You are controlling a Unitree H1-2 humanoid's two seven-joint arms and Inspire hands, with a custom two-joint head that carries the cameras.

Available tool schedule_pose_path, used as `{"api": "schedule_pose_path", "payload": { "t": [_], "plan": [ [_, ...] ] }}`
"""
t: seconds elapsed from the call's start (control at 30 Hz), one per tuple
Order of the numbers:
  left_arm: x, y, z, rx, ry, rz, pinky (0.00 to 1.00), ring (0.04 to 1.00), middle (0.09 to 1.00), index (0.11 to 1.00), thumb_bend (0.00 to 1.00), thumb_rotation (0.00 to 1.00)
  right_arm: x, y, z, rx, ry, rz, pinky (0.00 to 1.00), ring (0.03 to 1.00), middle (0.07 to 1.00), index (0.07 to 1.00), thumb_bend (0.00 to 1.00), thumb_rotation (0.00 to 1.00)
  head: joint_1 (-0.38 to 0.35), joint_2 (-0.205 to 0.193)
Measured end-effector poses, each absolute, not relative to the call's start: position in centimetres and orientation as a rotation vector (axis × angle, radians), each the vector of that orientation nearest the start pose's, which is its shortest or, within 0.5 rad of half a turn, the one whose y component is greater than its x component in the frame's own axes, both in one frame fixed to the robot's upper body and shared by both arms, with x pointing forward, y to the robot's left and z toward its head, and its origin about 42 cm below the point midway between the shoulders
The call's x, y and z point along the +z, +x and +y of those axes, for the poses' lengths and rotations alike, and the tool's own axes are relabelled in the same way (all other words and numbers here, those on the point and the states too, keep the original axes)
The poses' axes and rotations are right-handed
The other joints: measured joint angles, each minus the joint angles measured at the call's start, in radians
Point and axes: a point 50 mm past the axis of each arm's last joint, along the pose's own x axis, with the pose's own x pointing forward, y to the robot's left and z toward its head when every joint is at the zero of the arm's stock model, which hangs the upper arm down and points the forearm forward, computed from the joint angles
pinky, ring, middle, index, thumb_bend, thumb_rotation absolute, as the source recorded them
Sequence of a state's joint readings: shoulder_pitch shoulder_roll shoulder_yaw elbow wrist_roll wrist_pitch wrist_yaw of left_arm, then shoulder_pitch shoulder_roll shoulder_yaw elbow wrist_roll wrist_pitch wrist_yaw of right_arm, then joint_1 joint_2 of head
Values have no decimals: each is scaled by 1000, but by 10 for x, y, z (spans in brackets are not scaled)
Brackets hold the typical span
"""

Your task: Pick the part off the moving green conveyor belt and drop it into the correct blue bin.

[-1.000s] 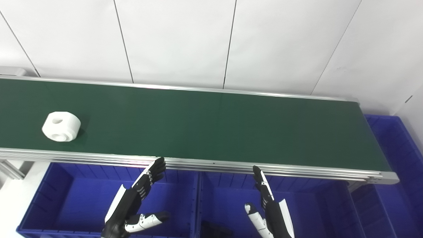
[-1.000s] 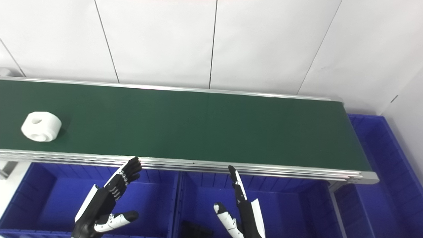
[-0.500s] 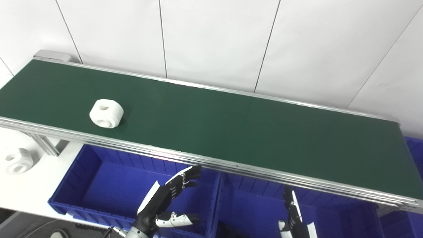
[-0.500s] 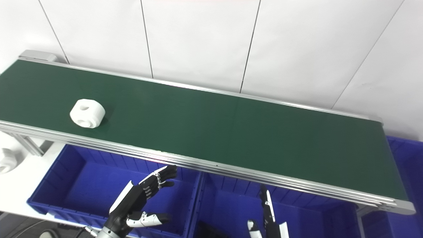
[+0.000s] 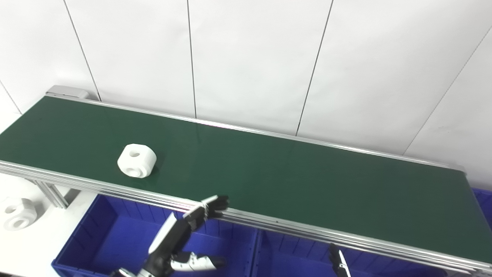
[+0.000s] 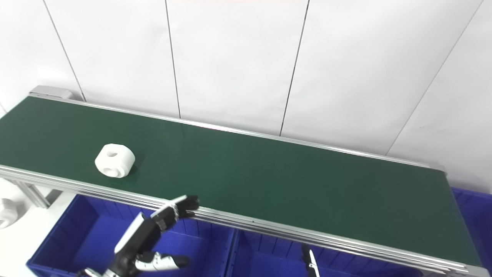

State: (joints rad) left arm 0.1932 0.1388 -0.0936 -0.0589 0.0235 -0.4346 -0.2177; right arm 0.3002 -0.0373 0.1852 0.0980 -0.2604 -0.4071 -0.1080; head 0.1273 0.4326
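Observation:
A white round part (image 5: 137, 166) with holes in it lies on the green conveyor belt (image 5: 292, 181) near its left end. My left hand (image 5: 180, 238) is open and empty, raised over the left blue bin (image 5: 111, 238), its fingertips at the belt's near rail, to the right of the part and below it in the picture. Of my right hand (image 5: 339, 264) only a fingertip shows at the bottom edge, over the middle blue bin (image 5: 292, 265). The part also shows in the right eye view (image 6: 115, 166).
A second white part (image 5: 17, 214) lies on the white table to the left of the bins. A further blue bin (image 6: 474, 207) stands past the belt's right end. A white panelled wall runs behind the belt.
The camera has tilted up and turned left, shifting the whole picture. The part has travelled right along the belt. My left hand has risen toward the belt's near rail. My right hand has dropped nearly out of view.

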Motion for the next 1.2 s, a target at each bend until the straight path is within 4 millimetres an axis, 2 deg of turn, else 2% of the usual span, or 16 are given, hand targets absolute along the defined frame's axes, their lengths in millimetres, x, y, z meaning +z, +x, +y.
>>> {"api": "schedule_pose_path", "payload": {
  "t": [0.1, 0.23, 0.37, 0.43, 0.53, 0.63, 0.73, 0.83, 0.9, 0.97, 1.0, 1.03, 1.07, 1.2],
  "plan": [
    [103, 221, 236, -313, 196, -322, 855, 883, 883, 861, 761, 459, 31, 167, -185, 97, -232, -46, 950, 946, 956, 968, 698, 954, 3, -15],
    [128, 237, 251, -313, 251, -398, 820, 874, 897, 883, 742, 507, 32, 168, -185, 95, -259, -53, 948, 943, 954, 968, 707, 953, 6, -26],
    [153, 258, 272, -337, 368, -410, 882, 937, 944, 923, 723, 582, 32, 168, -184, 93, -255, -56, 964, 951, 957, 973, 710, 938, 9, -34],
    [166, 272, 281, -335, 448, -407, 905, 944, 953, 941, 693, 584, 32, 168, -184, 93, -248, -57, 954, 942, 949, 970, 711, 936, 9, -35],
    [177, 290, 288, -359, 547, -411, 892, 928, 946, 947, 634, 483, 33, 168, -183, 96, -248, -59, 948, 935, 940, 966, 710, 938, 8, -35],
    [190, 318, 305, -348, 640, -395, 847, 910, 937, 938, 637, 375, 34, 169, -180, 99, -245, -66, 932, 931, 939, 962, 705, 926, 6, -32],
    [201, 341, 315, -332, 697, -393, 850, 913, 939, 936, 648, 360, 34, 168, -178, 98, -242, -69, 928, 929, 936, 961, 701, 919, 9, -38],
    [197, 365, 323, -331, 753, -342, 869, 940, 962, 944, 666, 361, 34, 169, -178, 97, -243, -75, 916, 924, 928, 959, 710, 901, 9, -38],
    [192, 375, 327, -335, 785, -294, 809, 943, 977, 953, 690, 328, 34, 170, -178, 94, -243, -78, 919, 923, 926, 961, 718, 897, 8, -40],
    [188, 386, 333, -330, 817, -232, 801, 943, 982, 959, 697, 328, 35, 171, -177, 97, -244, -82, 921, 922, 925, 962, 718, 896, 6, -38],
    [187, 390, 338, -326, 844, -206, 819, 938, 978, 969, 724, 372, 35, 171, -176, 99, -244, -84, 919, 921, 926, 965, 725, 897, 8, -40],
    [185, 396, 342, -328, 879, -180, 823, 936, 975, 969, 733, 371, 35, 172, -176, 99, -243, -85, 918, 921, 927, 966, 726, 896, 8, -40],
    [183, 400, 346, -331, 916, -156, 826, 934, 968, 965, 749, 331, 35, 172, -176, 99, -243, -86, 918, 920, 926, 965, 730, 899, 8, -40],
    [178, 418, 356, -323, 1012, -82, 810, 932, 961, 963, 774, 285, 34, 172, -177, 108, -252, -89, 914, 916, 921, 962, 736, 894, 6, -41]
  ]
}}
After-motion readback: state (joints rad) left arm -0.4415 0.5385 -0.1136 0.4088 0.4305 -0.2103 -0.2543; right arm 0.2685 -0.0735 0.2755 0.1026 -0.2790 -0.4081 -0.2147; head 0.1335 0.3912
